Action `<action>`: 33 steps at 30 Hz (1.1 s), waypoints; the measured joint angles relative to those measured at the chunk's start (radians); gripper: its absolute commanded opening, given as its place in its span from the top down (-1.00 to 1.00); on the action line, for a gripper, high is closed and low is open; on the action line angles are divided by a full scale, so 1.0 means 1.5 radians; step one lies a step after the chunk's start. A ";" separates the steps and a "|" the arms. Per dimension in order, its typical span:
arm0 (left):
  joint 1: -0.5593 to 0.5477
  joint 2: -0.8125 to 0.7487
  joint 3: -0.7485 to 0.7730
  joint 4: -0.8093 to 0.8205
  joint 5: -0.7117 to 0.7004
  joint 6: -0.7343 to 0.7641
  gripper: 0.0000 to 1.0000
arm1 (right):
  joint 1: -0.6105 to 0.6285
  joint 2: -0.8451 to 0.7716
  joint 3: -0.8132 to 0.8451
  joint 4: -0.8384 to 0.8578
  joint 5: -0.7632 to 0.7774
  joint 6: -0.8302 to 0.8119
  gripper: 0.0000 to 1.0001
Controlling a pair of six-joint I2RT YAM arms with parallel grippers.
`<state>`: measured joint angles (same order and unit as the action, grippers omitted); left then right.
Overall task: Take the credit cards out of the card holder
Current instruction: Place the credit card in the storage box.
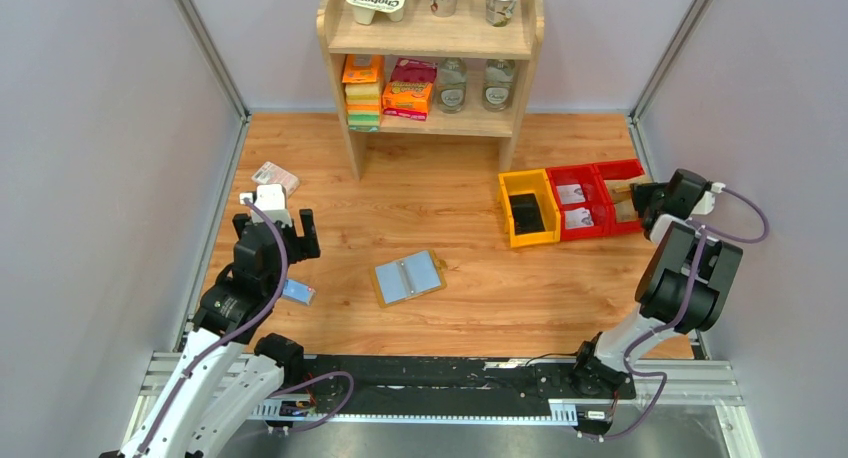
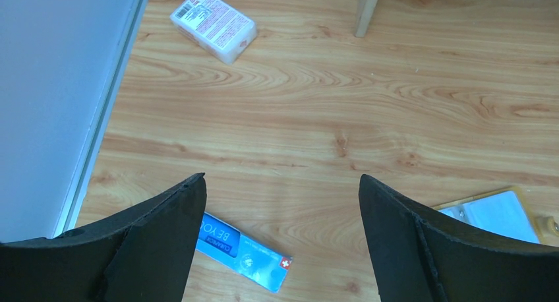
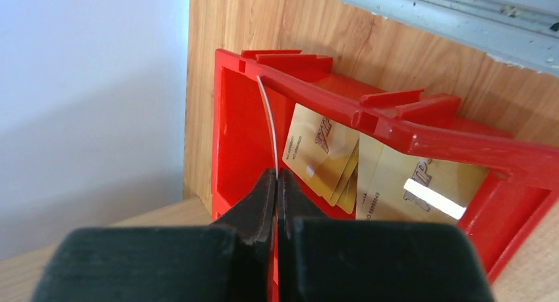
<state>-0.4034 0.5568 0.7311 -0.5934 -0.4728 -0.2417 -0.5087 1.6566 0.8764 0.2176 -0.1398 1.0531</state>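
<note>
Pinching thin pale card (image 3: 272, 144) in right jaws at red plastic bin (image 3: 422, 140).
My left jaws wide, empty; tan folding card holder (image 1: 408, 278) lies open.

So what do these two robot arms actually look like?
Both alike: the left arm and right arm have white lower tubes, chunky black joints and a looping purple cable. The left gripper and right gripper have matte black wedge-shaped fingers.

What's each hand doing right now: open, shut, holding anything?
Left hand: open, holding nothing.
Right hand: closed on a thin card, seen edge-on, over the red bin.
</note>
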 measured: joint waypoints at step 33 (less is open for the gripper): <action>0.005 -0.012 0.000 0.004 0.015 0.000 -0.85 | 0.326 -0.348 -0.007 -0.327 0.115 -0.264 -0.81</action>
<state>-0.3965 0.5392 0.7311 -0.5873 -0.4507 -0.2417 -0.0193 1.1347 0.8654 -0.2733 0.0322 0.6575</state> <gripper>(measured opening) 0.926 0.896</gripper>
